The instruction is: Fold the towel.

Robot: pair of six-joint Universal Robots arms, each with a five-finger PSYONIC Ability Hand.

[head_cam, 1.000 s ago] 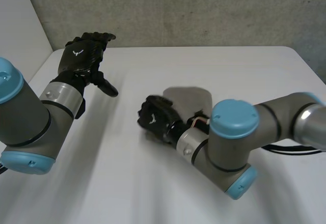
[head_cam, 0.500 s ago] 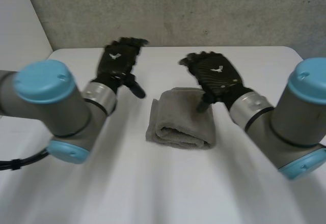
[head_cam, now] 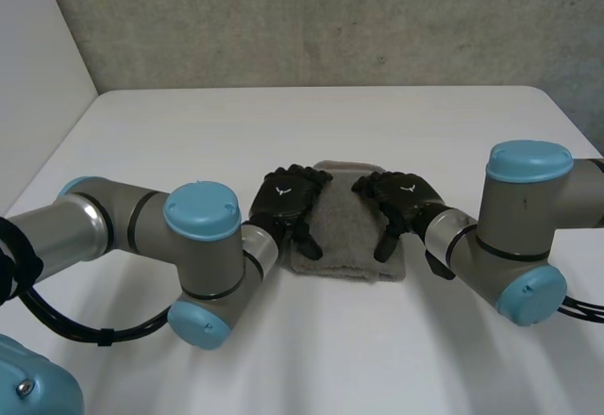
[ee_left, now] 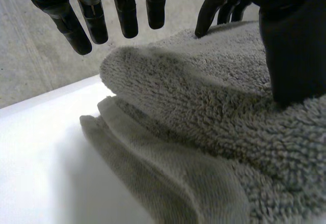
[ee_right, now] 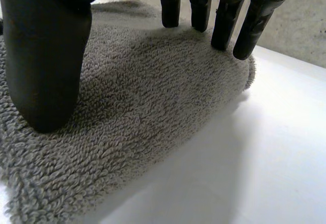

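The left arm (head_cam: 113,231) and right arm (head_cam: 528,212) are thick grey tubes with rounded joints, each joint closed by round light-blue caps (head_cam: 202,209). Just behind the matte-black left hand (head_cam: 288,206) with its segmented fingers sits a silvery cuff (head_cam: 261,247). The black right hand (head_cam: 404,200) has the same. A small white mark (head_cam: 280,190) sits on the back of each hand.

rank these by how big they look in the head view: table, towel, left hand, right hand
1. white table
2. folded grey towel
3. left hand and right hand: they look about alike and sit equally near the camera, so I leave them tied.
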